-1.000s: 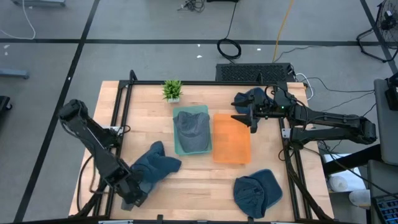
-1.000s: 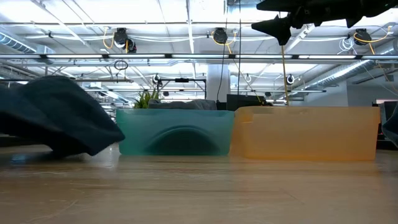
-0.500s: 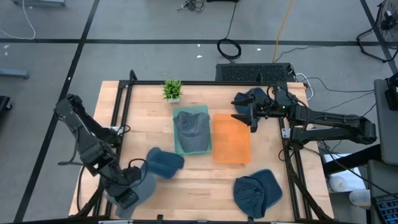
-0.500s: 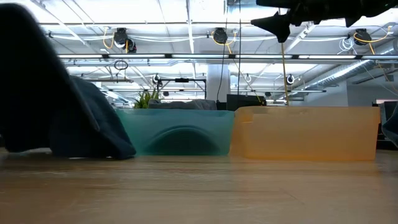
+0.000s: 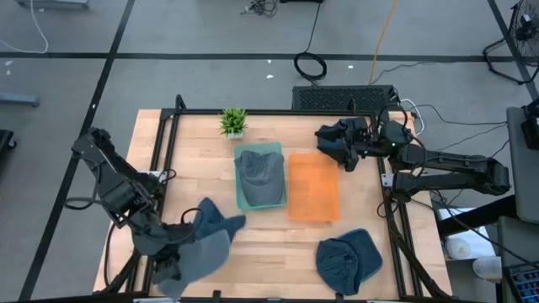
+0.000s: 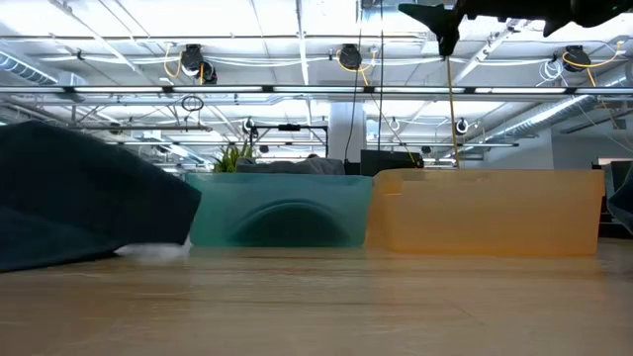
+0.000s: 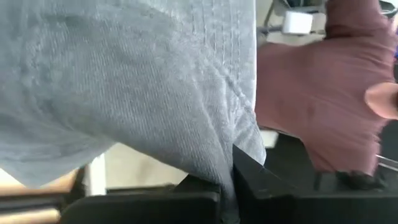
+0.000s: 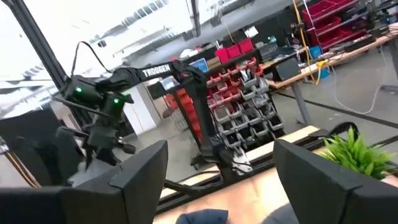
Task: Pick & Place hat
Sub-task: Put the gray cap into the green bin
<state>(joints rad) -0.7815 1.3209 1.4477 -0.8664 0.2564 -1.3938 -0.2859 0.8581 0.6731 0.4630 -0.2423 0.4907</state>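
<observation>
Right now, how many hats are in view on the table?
5: one hat in the left gripper, one front left beneath it, one in the teal bin, one front right, one back right, partly hidden under the right gripper.

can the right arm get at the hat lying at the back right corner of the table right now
Probably yes. The right tool hangs open right at that hat, nothing lies on it, and the orange bin sits clear to one side. The left tool is busy, shut on another hat.

You are working in a robotics lab inside an industrial workshop hall.
Exposed ceiling trusses (image 6: 297, 89) and strip lights are running overhead, red parts bins (image 8: 249, 93) are filling racks in the far room, another robot arm (image 8: 106, 106) is standing on a neighbouring bench, and cables (image 5: 310, 64) are lying across the concrete floor.
</observation>
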